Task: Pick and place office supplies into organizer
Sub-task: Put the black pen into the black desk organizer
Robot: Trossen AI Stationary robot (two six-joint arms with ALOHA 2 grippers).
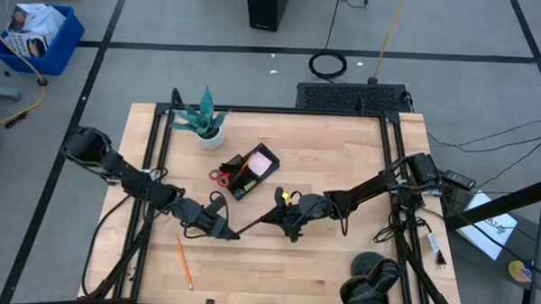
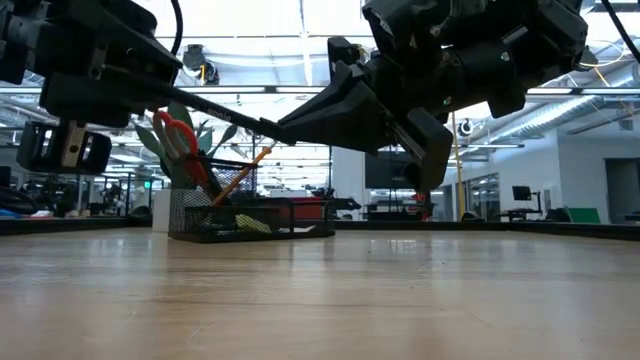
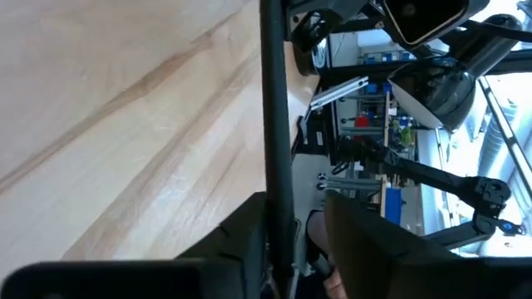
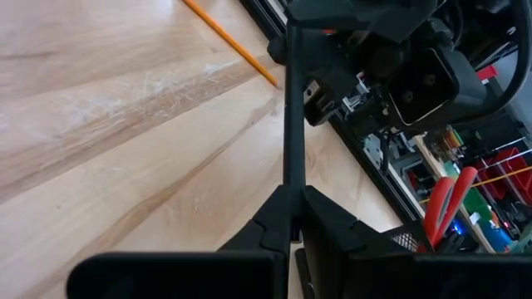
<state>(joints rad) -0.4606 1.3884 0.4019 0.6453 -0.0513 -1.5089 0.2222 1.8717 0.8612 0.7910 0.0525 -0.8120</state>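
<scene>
A slim black pen [image 1: 252, 224] hangs in the air between my two grippers, over the middle of the table's near half. My right gripper [image 1: 273, 215] is shut on the pen's right end. My left gripper [image 1: 230, 230] stands at the pen's left end. In the left wrist view its fingers are apart, and the pen [image 3: 276, 100] runs between them close along one finger [image 3: 249, 241]. The black organizer [image 1: 252, 165] stands farther back. It holds a pink sticky pad [image 1: 262, 160], red scissors [image 2: 180, 140] and an orange pencil [image 2: 240, 172]. My right gripper pinches the pen's right end [image 4: 291, 178] between its two fingertips. It comes nearly level from the table's right, and the pen sticks straight out ahead along the fingers. The pen is lifted clear of the table and slants a little. My left gripper: I cannot tell whether the near finger touches the pen; a gap shows at the other finger [image 3: 366, 241].
An orange pencil [image 1: 184, 262] lies on the table near the front left, also seen in the right wrist view [image 4: 229, 41]. A potted green plant [image 1: 204, 123] stands at the far left behind the organizer. Bare wood lies along the near edge.
</scene>
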